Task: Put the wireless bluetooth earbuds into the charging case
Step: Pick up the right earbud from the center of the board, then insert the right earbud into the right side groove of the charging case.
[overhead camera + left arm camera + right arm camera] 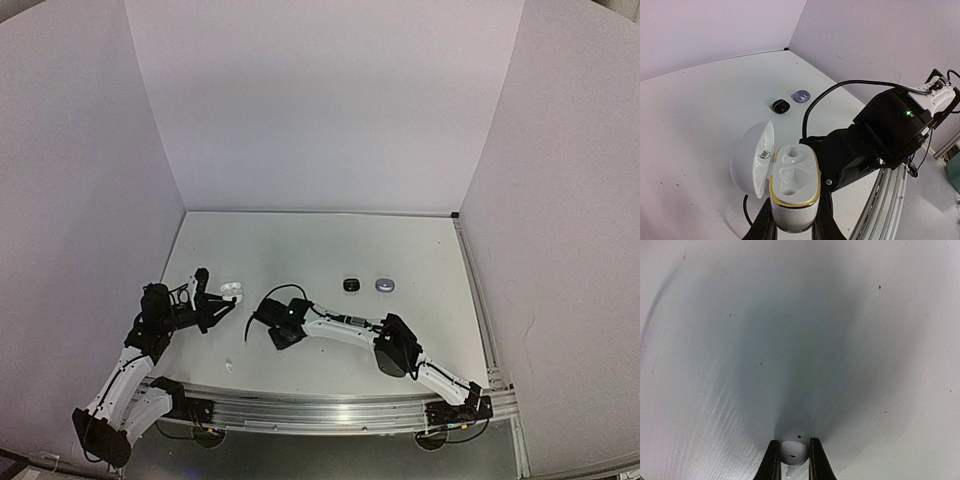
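My left gripper [207,300] is shut on the base of an open white charging case [794,186] with a gold rim. Its lid [752,159] is swung up to the left and both wells show empty. The case also shows in the top view [232,288]. My right gripper [793,456] is shut on a white earbud [793,452], held just above the table. In the top view the right gripper [273,331] is to the right of the case and a little nearer. A second white earbud [229,366] lies on the table near the front edge. The other earbuds do not show.
A black case [351,285] and a silvery grey case [385,285] sit side by side at mid table; both also show in the left wrist view, black [781,105] and grey [801,96]. White walls enclose the table. A metal rail [330,410] runs along the front.
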You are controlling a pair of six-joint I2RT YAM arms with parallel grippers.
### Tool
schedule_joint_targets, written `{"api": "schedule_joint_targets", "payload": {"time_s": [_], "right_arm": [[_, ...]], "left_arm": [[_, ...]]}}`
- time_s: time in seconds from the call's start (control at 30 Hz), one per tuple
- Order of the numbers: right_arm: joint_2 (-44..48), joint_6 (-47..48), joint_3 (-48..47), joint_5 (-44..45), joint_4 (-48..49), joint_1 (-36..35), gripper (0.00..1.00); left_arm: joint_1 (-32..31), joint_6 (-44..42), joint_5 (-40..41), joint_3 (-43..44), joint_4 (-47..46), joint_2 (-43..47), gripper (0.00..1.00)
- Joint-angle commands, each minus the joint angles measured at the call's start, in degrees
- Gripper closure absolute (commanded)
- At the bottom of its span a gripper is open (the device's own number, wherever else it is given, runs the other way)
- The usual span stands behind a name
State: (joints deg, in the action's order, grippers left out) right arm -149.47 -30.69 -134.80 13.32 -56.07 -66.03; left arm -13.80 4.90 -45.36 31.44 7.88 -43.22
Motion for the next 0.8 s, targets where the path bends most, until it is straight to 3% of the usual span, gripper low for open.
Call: {"api": "schedule_joint_targets", "payload": {"time_s": [0.0,0.17,0.3,0.53,0.77], "right_arm": [[-1.5,0.6,-0.7,-0.3,-2.5,0.6,0.99],[3.1,-0.5,-1.5,-1.0,-2.1,1.6,1.0],[12.9,0.4,0.3,1.8,3.9,1.8,1.0],[36.0,3.3,26.0,2.5,40.6,0.8,1.0],[39.7,10.5,31.1,1.9,62.6,-3.9,1.0]], "left_arm": [[0.3,-0.9,-1.2,1.0,-1.0,0.0,1.0],[0.3,-2.3,-1.8,1.1,-0.6,1.2,1.0],[0.3,-3.4,-2.6,1.5,-1.4,3.5,1.0],[0.2,-4.7,-4.9,1.3,-5.4,6.1,1.0],[0.2,-9.5,-5.9,1.0,-8.4,7.6,1.0]]}}
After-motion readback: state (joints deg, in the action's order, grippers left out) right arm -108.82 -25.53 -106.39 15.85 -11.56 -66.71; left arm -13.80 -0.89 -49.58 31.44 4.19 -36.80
